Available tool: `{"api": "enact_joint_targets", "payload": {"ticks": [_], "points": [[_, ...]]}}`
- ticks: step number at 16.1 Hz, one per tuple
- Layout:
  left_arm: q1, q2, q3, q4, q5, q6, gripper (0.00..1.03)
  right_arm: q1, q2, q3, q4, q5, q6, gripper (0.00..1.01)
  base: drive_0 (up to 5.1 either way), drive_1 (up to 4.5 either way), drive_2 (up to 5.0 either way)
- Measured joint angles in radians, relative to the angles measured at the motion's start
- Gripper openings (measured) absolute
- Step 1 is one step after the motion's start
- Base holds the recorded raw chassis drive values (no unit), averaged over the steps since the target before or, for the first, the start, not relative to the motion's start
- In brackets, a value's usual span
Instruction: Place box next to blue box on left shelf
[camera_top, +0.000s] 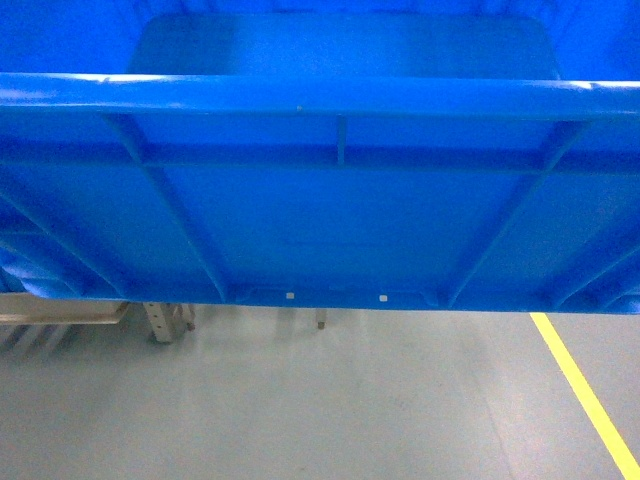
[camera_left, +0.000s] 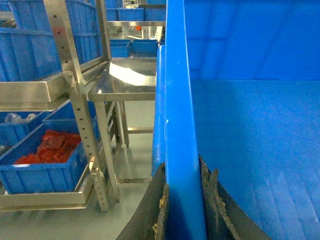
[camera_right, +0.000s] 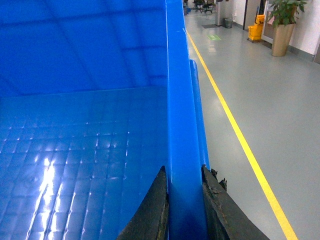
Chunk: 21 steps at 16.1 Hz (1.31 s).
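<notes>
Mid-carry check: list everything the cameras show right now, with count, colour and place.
box: 1, blue, held up, filling the head view
rack: 1, metal, left of box
crates: several, blue, on rack; one holds red items
steel table: 1, silver, beside rack
floor line: 1, yellow, right of box
plant: 1, green, far right
left gripper: shut on left wall of box
right gripper: shut on right wall of box

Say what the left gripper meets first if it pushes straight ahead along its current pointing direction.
Nothing new: the left gripper is already clamped on the rim of the large blue plastic crate, so that rim fills its line. Beyond it, a steel table, probably off to the left.
</notes>
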Motion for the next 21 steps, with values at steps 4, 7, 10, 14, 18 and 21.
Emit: {"api": "enact_joint_targets", "payload": {"ticks": [4,7,10,14,18,21], "points": [[0.000,0.000,0.000,-0.002,0.000,0.000,0.11,0.000,0.000,0.000,0.001,0.000,0.000,0.11,0.0,3.97,-4.0],[0.000,0.000,0.000,-0.002,0.000,0.000,0.11,0.000,0.000,0.000,0.000,0.000,0.000,0.11,0.1,3.56,-3.4],[0.000,0.000,0.000,-0.003,0.000,0.000,0.11,0.000,0.002,0.000,0.001,-0.001,0.000,0.11,0.0,0.87,-0.8],[-0.005,0.000,0.000,0.003,0.000,0.000,0.11,-0.002,0.000,0.000,0.004,0.004,0.000,0.11,-4.8,2.60,2.6],[-0.002,0.000,0.000,0.002,0.000,0.000,0.11,-0.001,0.000,0.000,0.000,0.003,0.000,0.11,-4.7,2.78,2.8],[-0.002,0.000,0.000,0.001,0.000,0.000,0.11,-0.001,0.000,0.000,0.000,0.002,0.000,0.11,-5.1,2.36,2.4]]}}
